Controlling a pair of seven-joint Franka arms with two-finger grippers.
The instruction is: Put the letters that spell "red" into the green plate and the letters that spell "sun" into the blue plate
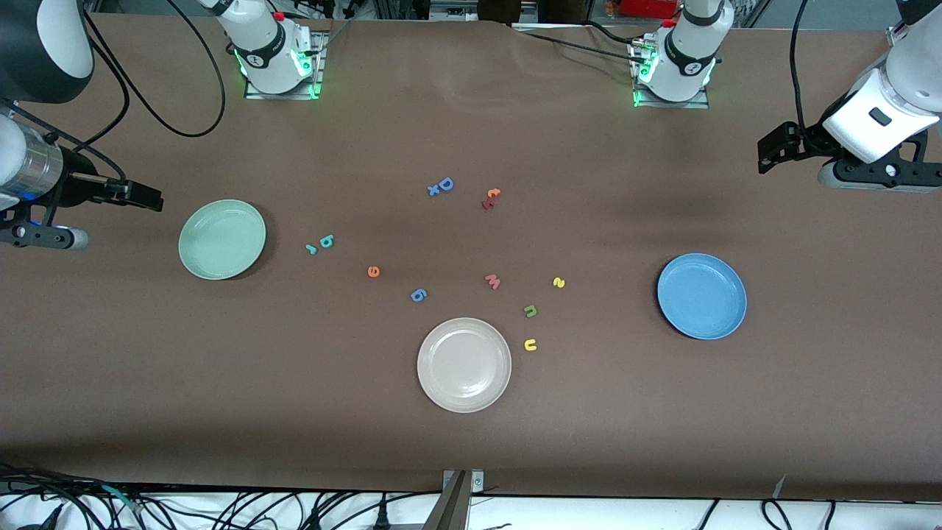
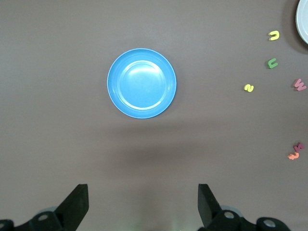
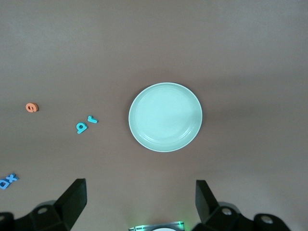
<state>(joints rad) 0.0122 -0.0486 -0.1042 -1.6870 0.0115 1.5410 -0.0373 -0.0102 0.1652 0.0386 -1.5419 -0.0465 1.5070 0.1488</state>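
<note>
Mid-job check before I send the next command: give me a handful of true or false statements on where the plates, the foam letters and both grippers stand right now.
1. The green plate holds no letters. True.
2. The yellow "u" lies in the blue plate. False: it lies on the table beside the off-white plate.
3. The teal "r" and the teal "d" lie side by side on the table. True.
4. The right gripper is shut on the orange "e". False: it is open and empty, above the green plate's end of the table.
5. The left gripper is open and holds nothing. True.
6. The dark green "n" is in the off-white plate. False: it lies on the table, between the yellow "s" and the "u".
</note>
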